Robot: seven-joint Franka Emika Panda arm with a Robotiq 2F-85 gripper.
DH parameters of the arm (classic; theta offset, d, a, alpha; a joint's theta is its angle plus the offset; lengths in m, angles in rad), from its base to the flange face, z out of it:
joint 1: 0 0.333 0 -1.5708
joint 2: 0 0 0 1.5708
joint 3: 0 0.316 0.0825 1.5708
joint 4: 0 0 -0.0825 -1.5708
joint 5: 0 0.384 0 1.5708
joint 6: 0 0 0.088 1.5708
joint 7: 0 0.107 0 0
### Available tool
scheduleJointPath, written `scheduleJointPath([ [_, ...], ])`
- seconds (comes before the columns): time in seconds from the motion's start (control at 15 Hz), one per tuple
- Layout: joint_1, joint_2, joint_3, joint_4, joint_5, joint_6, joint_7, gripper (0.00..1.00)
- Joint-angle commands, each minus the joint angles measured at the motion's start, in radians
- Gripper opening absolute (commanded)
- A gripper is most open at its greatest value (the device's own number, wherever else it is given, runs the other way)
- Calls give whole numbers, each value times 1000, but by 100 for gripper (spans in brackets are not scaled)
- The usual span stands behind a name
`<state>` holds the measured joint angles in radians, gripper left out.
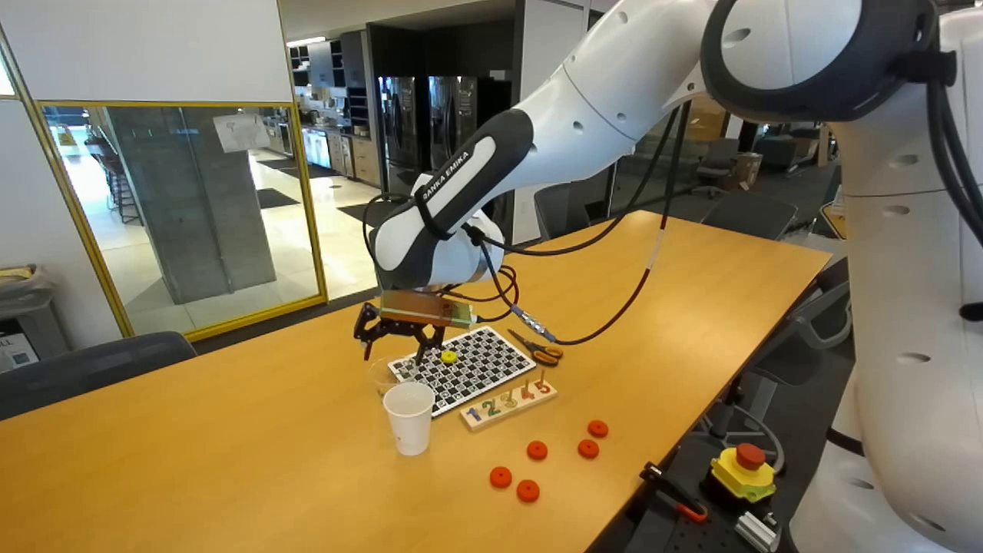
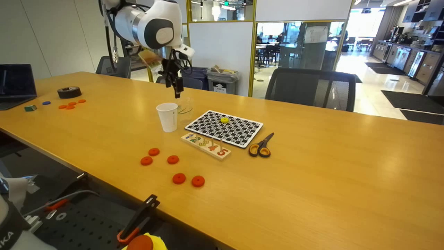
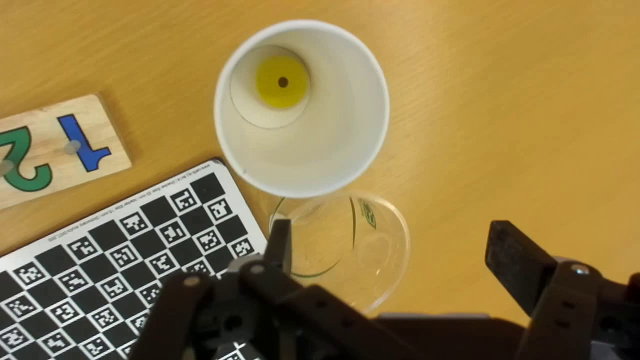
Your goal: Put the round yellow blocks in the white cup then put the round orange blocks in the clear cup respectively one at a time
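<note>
The white cup stands upright on the table, and a round yellow block lies flat on its bottom. Touching or close beside it is the clear cup, partly covered by my left-hand finger in the wrist view. My gripper hangs above the cups, spread wide with nothing held; it also shows in an exterior view. A second round yellow block rests on the checkered board. Several round red-orange blocks are scattered over the near table. Lighter orange round blocks lie farther off.
A wooden number board with pegs sits beside the checkered board, and scissors lie at its end. Black tape, a blue disc, a green block and a laptop occupy the table's far part.
</note>
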<state>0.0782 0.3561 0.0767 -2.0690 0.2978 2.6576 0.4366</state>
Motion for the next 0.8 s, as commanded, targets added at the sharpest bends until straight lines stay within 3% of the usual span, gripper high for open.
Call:
scheduleJointPath([
  [0.0, 22, 35, -58, 109, 16, -44, 164, 100],
  [0.73, 9, 190, -197, 193, 14, 52, 620, 100],
])
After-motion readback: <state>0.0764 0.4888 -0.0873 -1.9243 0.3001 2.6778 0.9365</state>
